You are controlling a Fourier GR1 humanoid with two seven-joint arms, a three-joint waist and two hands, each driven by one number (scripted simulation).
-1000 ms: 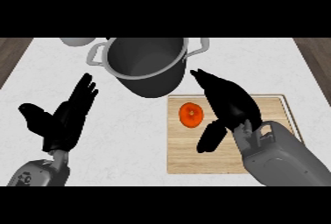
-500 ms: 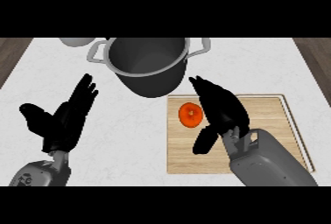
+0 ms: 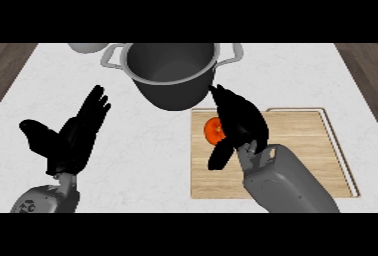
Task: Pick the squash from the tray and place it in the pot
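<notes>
Fingers of the right hand (image 3: pixel 240 122) stretch straight over the wooden tray (image 3: pixel 310 150), holding nothing, with the thumb hanging down toward the near side, while the left hand (image 3: pixel 70 140) rests open with fingers up at the left of the head view. Beyond the tray stands the grey pot (image 3: pixel 173 75), nothing visible inside it, on a white marbled counter (image 3: pixel 148 160) edged by dark wood flooring. On the tray's left part lies the orange squash (image 3: pixel 213 130), just left of the right hand and partly hidden by it.
</notes>
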